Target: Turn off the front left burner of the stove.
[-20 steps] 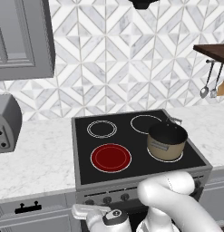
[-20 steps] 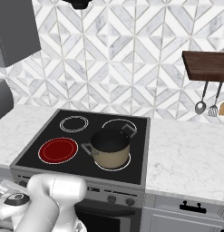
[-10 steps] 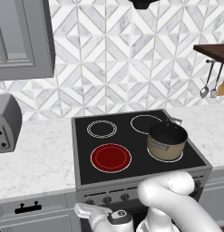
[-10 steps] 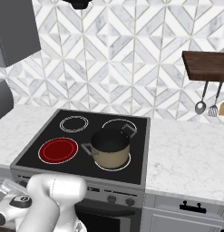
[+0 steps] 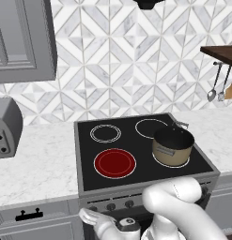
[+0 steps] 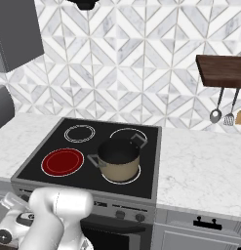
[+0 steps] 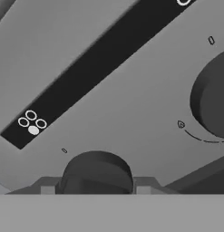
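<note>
Left base view: stove point(image 5: 84, 154) set into white marble table point(image 5: 37, 164), black glass top, grey front panel with small dark knobs point(image 5: 110, 206). Front left burner point(image 5: 115, 163) glowing red inside double white ring, at stove's near left corner. Behind it on the stove, smaller double-ring burner point(image 5: 105, 133), dark. Tan pot point(image 5: 172, 146) with dark inside on stove's front right burner. Grey toaster point(image 5: 5, 127) on table well left of stove. Ladle and spatula point(image 5: 216, 86) hanging under wooden shelf point(image 5: 222, 53) to stove's upper right. White arm point(image 5: 178, 206) bent low in front of stove panel, wrist reaching toward the knobs at left.

Right base view: same stove point(image 6: 146, 161), red burner point(image 6: 62, 162) at stove's near left, pot point(image 6: 119, 160) just right of it. Arm point(image 6: 56, 210) folded down before stove's left front corner. More knobs point(image 6: 130, 215) on panel under the pot. Dark drawer handle point(image 6: 206, 224) right of stove.

Hand view: claw point(image 7: 96, 188) pressed close to stove's grey panel, clamped on a dark round knob point(image 7: 97, 172) between the two tips. Second knob point(image 7: 213, 102) further along panel. Black strip point(image 7: 86, 72) on panel beyond the knobs, burner marker point(image 7: 31, 123) of four small rings, one filled white.
</note>
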Available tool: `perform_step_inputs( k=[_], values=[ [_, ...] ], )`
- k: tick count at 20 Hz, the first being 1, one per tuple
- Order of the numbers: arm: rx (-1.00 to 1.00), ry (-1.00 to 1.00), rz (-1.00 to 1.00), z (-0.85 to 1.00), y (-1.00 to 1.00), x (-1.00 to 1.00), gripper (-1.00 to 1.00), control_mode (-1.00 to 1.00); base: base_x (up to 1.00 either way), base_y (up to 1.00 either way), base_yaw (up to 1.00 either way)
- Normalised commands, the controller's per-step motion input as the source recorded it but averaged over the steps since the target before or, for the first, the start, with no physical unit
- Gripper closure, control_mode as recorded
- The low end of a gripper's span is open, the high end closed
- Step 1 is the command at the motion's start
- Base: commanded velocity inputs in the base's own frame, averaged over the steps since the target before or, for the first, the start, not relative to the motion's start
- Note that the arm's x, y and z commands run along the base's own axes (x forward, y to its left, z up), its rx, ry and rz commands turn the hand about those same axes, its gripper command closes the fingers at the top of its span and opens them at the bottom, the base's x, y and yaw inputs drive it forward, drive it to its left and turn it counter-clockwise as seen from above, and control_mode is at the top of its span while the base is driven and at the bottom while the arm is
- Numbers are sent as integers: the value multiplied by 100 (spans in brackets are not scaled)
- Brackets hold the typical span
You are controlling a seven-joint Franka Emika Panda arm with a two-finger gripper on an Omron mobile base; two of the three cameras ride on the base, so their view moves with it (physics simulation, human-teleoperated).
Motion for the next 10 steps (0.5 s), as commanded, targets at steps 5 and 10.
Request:
perform_step_inputs(
  k=[5, 10],
  values=[
    [28, 2, -5, 0, -12, 0, 100, -100, 0, 0, 0],
    [29, 1, -4, 0, -17, 0, 100, -100, 0, 0, 0]
  ],
)
